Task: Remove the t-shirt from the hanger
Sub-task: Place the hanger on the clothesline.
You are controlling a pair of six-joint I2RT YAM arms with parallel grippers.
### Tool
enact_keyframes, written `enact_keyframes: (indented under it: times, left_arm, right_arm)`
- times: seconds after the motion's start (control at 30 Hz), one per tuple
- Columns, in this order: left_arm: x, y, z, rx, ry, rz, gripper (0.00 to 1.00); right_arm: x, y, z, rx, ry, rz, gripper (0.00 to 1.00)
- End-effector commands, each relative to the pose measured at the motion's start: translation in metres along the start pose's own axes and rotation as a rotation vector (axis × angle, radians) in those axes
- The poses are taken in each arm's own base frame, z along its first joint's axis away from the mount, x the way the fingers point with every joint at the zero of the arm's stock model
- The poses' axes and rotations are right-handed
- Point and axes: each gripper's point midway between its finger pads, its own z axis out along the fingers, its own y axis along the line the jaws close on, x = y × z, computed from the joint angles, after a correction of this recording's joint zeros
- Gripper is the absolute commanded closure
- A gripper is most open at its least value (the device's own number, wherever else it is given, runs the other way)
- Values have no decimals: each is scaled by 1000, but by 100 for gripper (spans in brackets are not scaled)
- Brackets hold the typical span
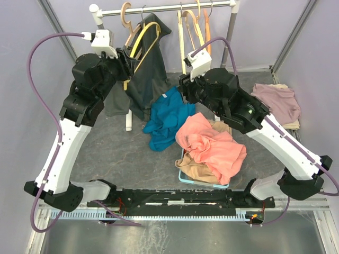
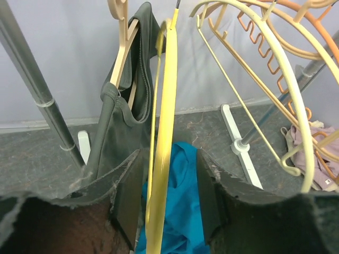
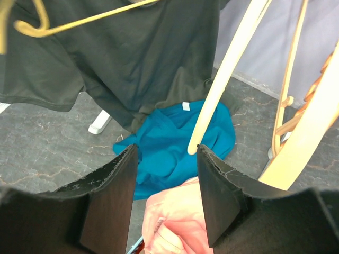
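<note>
A soft pink cloth (image 1: 212,143) lies heaped closest, with a crumpled blue cloth (image 1: 167,120) just beside it. The right pincer (image 3: 167,151) has its fingers spread and holds nothing. The left pincer (image 2: 169,159) is let go too, with one finger on each side of the thin yellow hanger (image 2: 165,106). The dark grey t-shirt (image 1: 148,69) hangs from the tan hanger beside it, under the metal rail (image 1: 164,8) at the back.

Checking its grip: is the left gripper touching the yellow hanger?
Cannot tell. Left wrist view: yellow hanger between left gripper fingers, close against one, contact unclear.
</note>
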Motion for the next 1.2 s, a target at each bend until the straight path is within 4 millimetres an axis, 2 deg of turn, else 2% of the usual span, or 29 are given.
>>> enact_keyframes:
  times: [0.0,0.23,0.37,0.5,0.73,1.0,1.17]
  left_arm:
    - [-26,2,-22,-1,-86,0,47]
    - [-40,6,-45,-18,-123,-21,42]
    - [-49,19,-54,-84,-145,-24,39]
    - [-45,31,-53,-160,-116,-19,37]
    - [-41,37,-48,-206,-82,-34,37]
    - [-43,39,-59,-208,-97,-61,37]
    - [-44,42,-71,-219,-111,-73,37]
  right_arm:
    - [-17,15,-2,-79,-30,11,44]
    - [6,38,13,-170,58,-1,44]
    - [8,43,16,-186,58,11,44]
    - [2,47,15,-212,42,9,44]
    - [2,67,10,-320,44,-25,44]
    - [23,89,7,-426,127,-37,44]
    - [60,91,17,-416,242,-47,39]
